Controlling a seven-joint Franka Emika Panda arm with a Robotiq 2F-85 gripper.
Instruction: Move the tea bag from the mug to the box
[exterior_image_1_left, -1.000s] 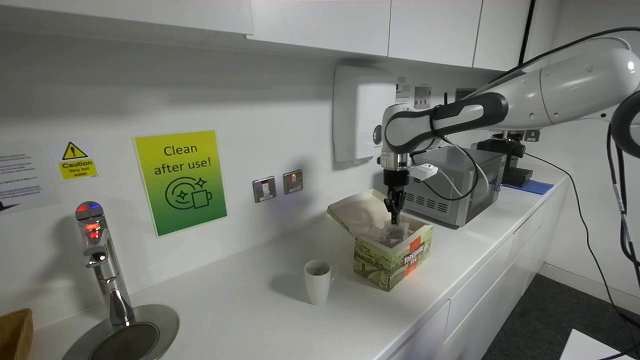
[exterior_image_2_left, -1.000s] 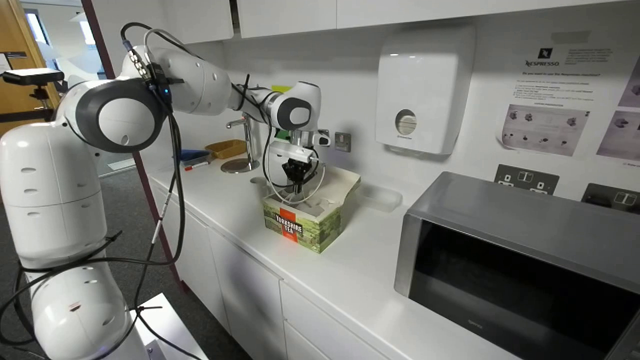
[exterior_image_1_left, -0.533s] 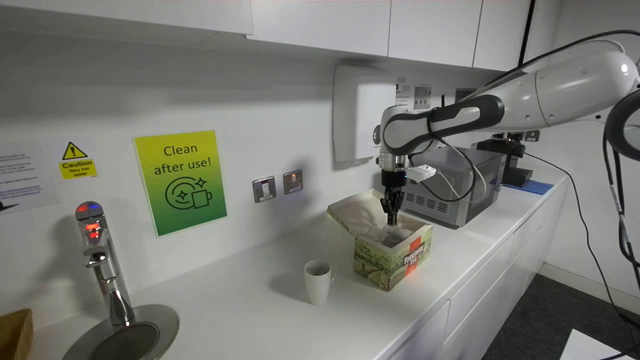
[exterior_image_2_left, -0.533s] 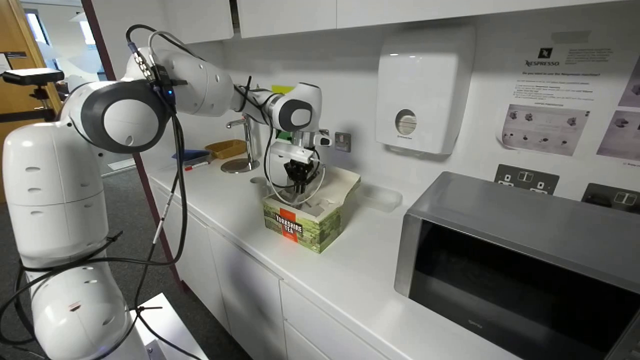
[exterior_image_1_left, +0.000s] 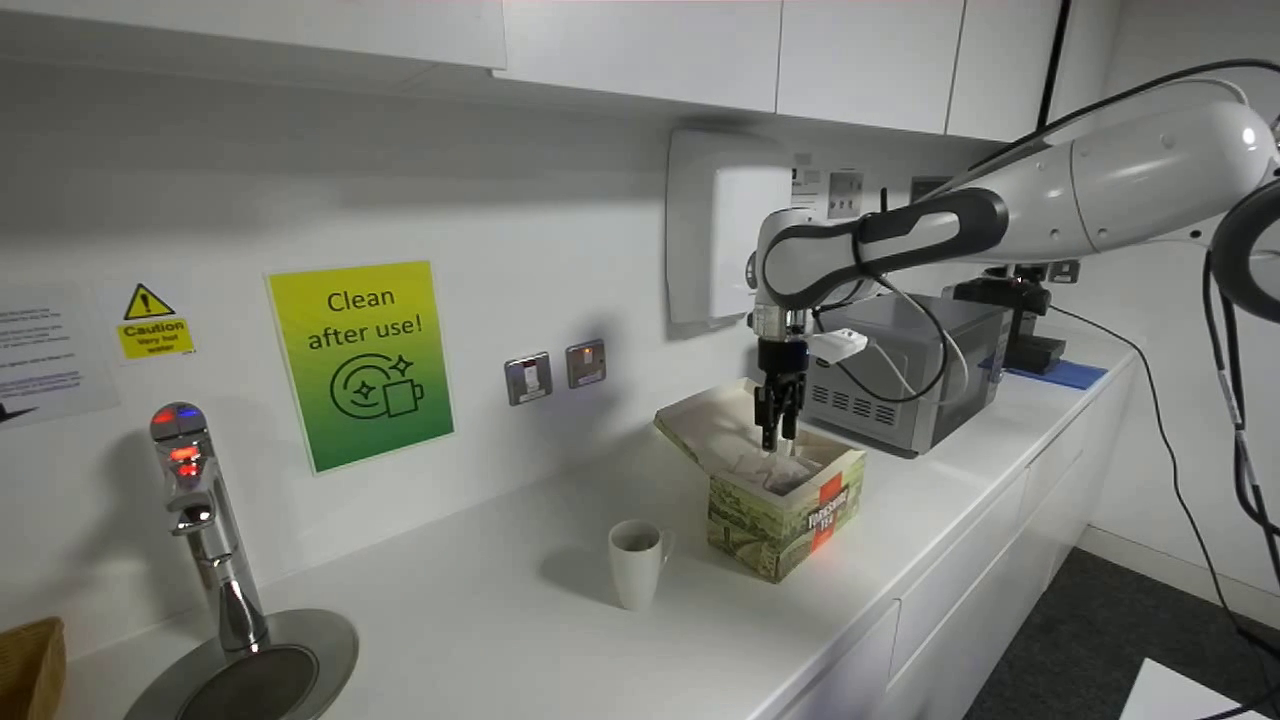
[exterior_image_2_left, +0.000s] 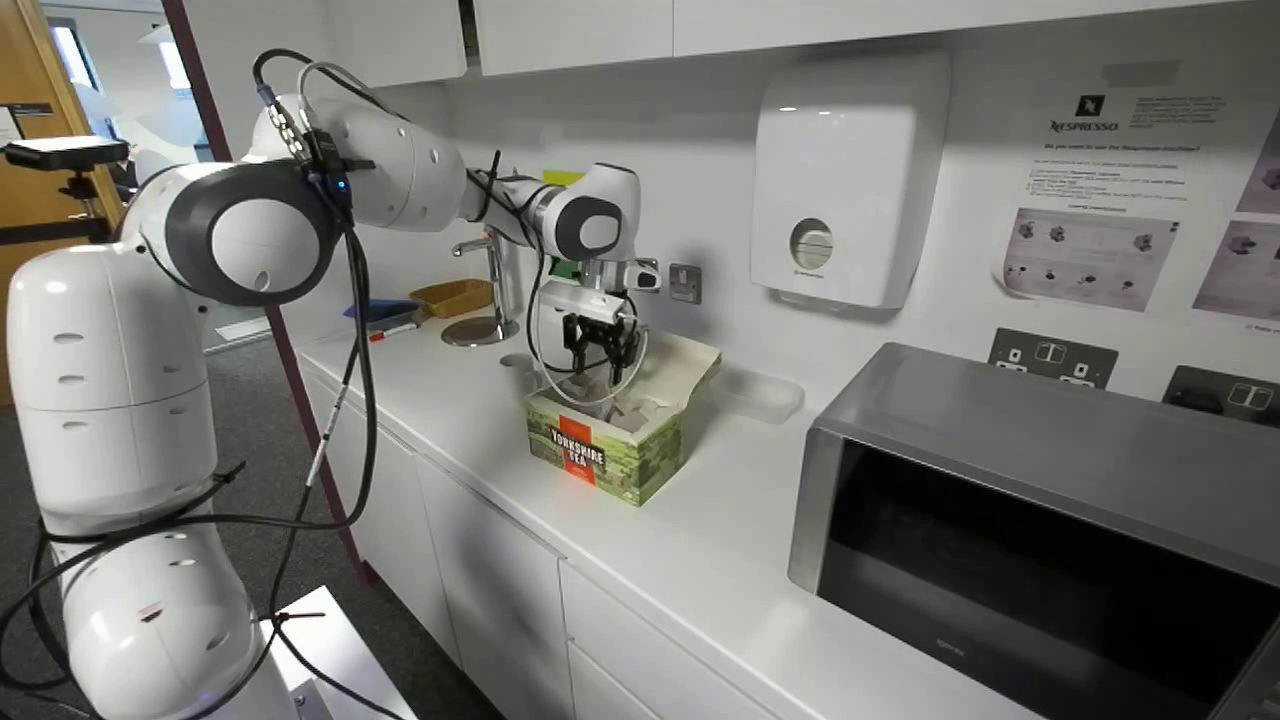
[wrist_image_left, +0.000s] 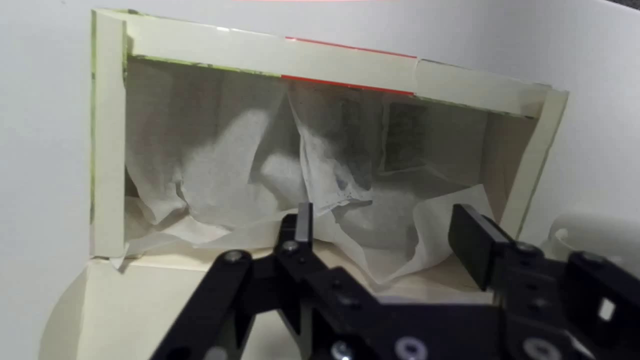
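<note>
Lying in box (wrist_image_left: 345, 62), teabag (wrist_image_left: 404, 136), wrist cam clearest

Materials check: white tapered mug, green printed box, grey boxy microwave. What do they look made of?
White tapered mug: probably glazed ceramic; smooth wall, though plastic isn't ruled out.
Green printed box: cardboard, printed outside, plain cream inside; thin folded edges show.
Grey boxy microwave: likely metal casing, satin; dull even sheen.
</note>
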